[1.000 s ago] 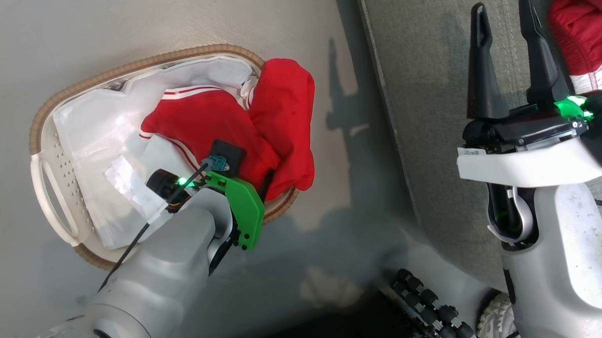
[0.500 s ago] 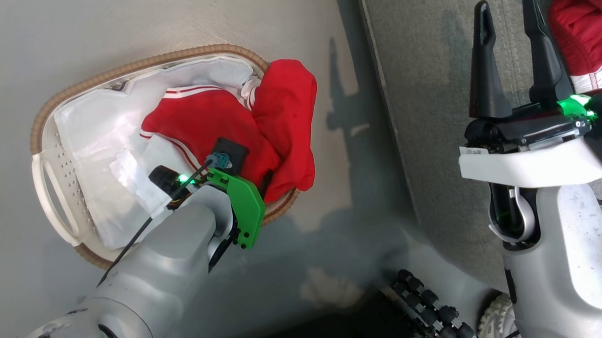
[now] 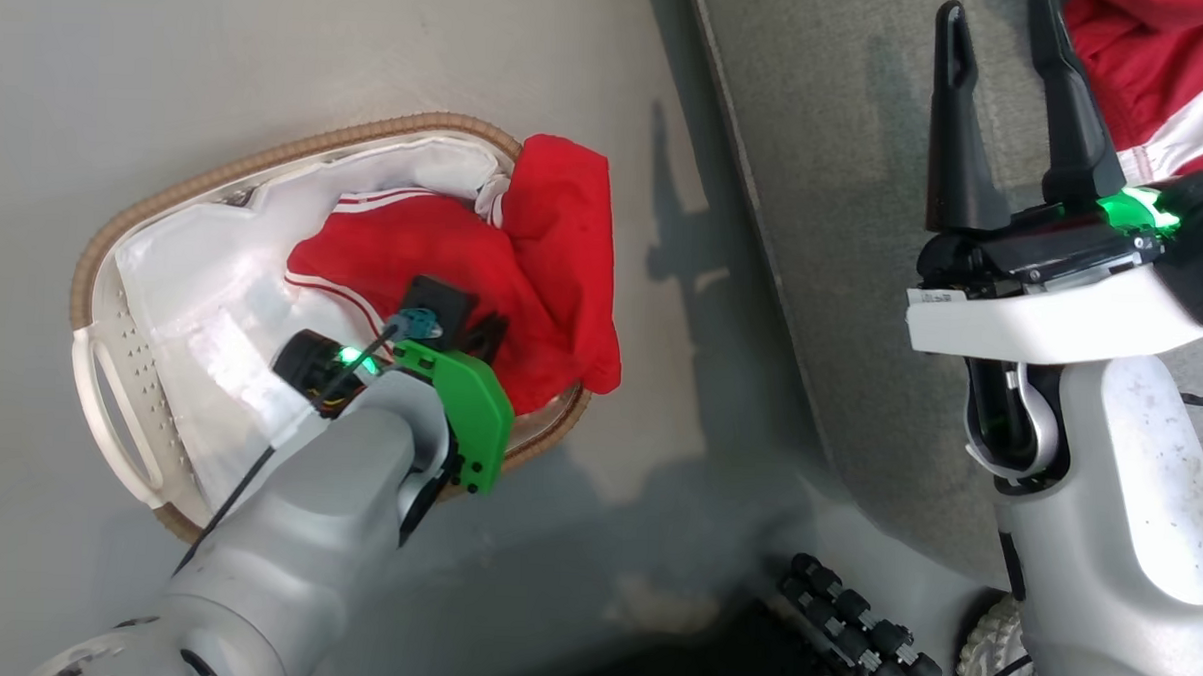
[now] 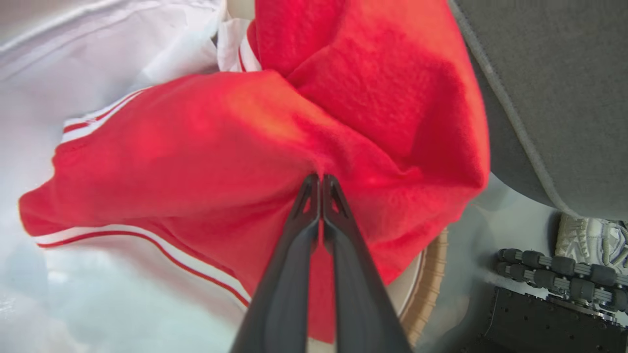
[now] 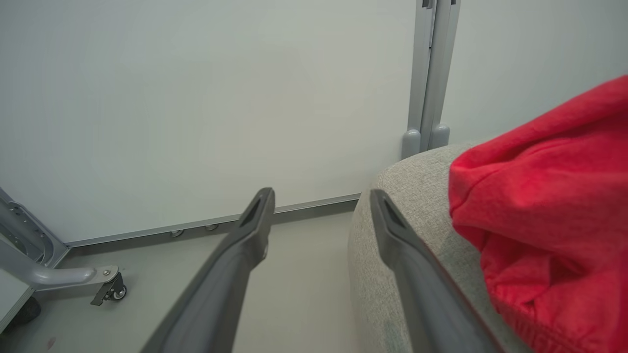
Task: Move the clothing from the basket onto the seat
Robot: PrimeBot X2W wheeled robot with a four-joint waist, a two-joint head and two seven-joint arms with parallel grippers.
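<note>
Two states: left gripper point(image 4: 320, 179) pinches the clothing point(image 4: 196, 147) in the basket point(image 3: 298, 147) (fingers pressed together); right gripper point(image 5: 321, 196) gapes empty over the seat point(image 3: 845, 236).

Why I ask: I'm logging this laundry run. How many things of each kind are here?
Basket: 1
Liner: 1
Sofa seat: 1
Red clothing piles: 2, basket pile, seat pile
Hands: 2, left hand, right hand
Total: 7
</note>
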